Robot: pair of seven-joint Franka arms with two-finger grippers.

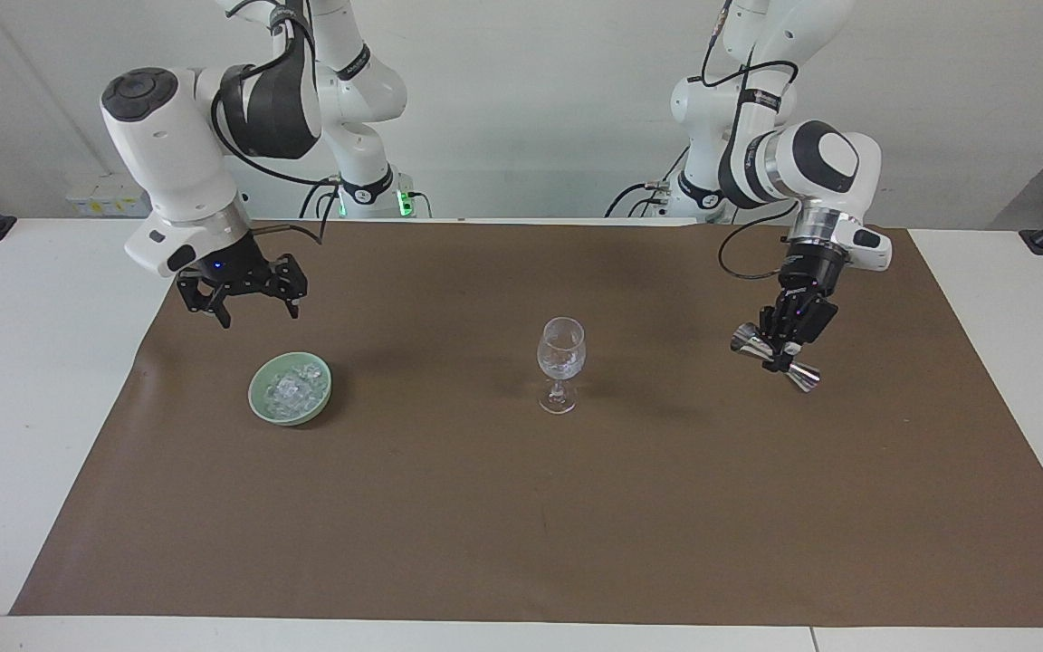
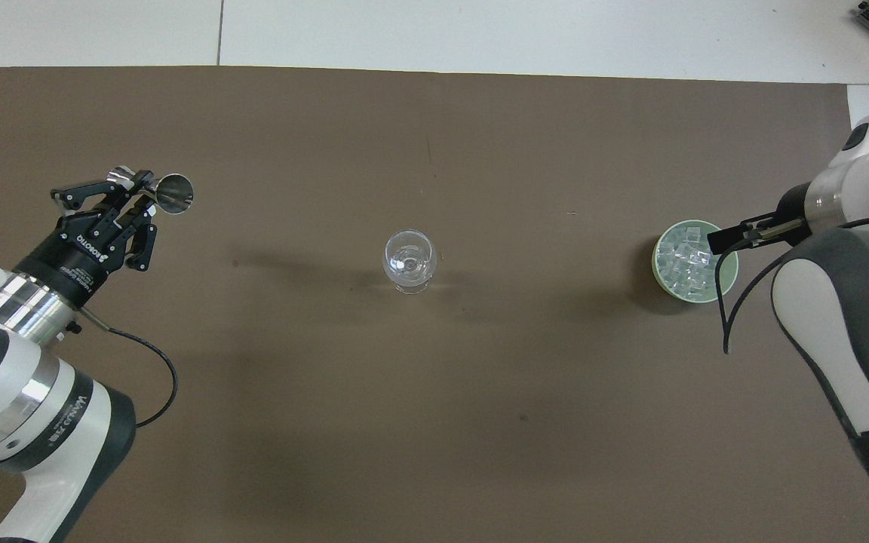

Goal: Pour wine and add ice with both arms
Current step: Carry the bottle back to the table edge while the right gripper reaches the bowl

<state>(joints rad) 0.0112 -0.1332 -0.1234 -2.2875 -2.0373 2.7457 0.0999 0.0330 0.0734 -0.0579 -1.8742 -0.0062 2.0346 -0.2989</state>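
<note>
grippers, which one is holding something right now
The left gripper, up over the mat at its own end, is shut on the steel jigger. The right gripper is open near the ice bowl.
</note>
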